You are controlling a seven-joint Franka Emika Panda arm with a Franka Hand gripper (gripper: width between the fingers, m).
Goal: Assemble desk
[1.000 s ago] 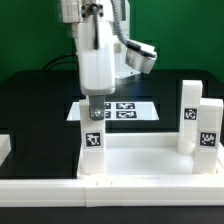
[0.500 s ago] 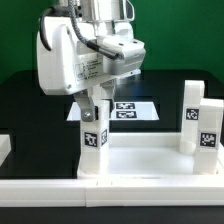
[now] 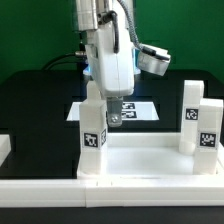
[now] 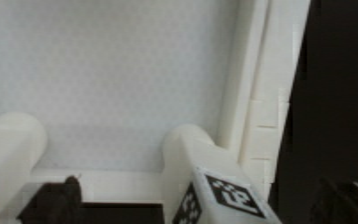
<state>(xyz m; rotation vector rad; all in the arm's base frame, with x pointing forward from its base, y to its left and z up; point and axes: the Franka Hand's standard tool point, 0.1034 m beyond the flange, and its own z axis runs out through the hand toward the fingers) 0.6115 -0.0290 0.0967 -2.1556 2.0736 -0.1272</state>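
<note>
The white desk tabletop [image 3: 140, 160] lies at the front with its rim up. Two tagged legs stand in its sockets on the exterior view's left [image 3: 93, 135] and two on the right [image 3: 190, 112] [image 3: 208, 128]. My gripper [image 3: 104, 112] hangs over the left legs, one fingertip [image 3: 113, 118] showing just right of the near leg. In the wrist view a tagged leg [image 4: 215, 180] stands between my two dark fingers [image 4: 60, 202], which are spread wider than the leg and apart from it. A second leg [image 4: 16, 160] stands beside it on the tabletop [image 4: 140, 70].
The marker board [image 3: 135, 108] lies on the black table behind the tabletop. A long white rail [image 3: 40, 188] runs along the front edge. A white piece [image 3: 4, 150] sits at the exterior view's far left.
My wrist has turned about its vertical axis and shifted a little to the exterior view's right. The fingers that sat on the left leg's top now stand apart from it.
</note>
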